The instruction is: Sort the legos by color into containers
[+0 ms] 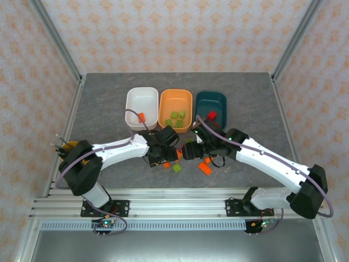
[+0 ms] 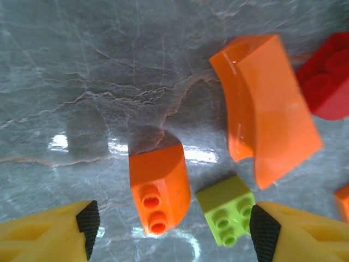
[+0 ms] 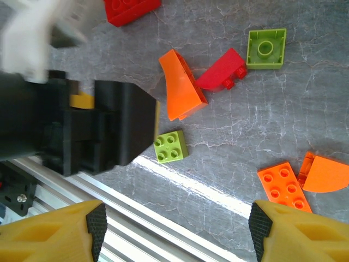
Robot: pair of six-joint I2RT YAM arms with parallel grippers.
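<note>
My left gripper (image 2: 172, 229) hangs low over the grey table, jaws open. A small orange curved lego (image 2: 159, 188) and a light green square lego (image 2: 226, 209) lie between its fingers, the green one close to the right finger. A larger orange curved lego (image 2: 267, 109) and a red lego (image 2: 327, 76) lie beyond. My right gripper (image 3: 174, 229) is open over the loose legos, with the green lego (image 3: 170, 146) ahead of it. The white container (image 1: 142, 98), orange container (image 1: 175, 98) and teal container (image 1: 210, 99) stand in a row at the back.
The left arm's black wrist (image 3: 92, 125) crowds the right gripper's left side. Loose legos lie to the right: an orange flat one (image 3: 283, 186), an orange curved one (image 3: 324, 173), a green square (image 3: 266, 48) and a red one (image 3: 221, 70). The metal rail (image 1: 174, 204) borders the front.
</note>
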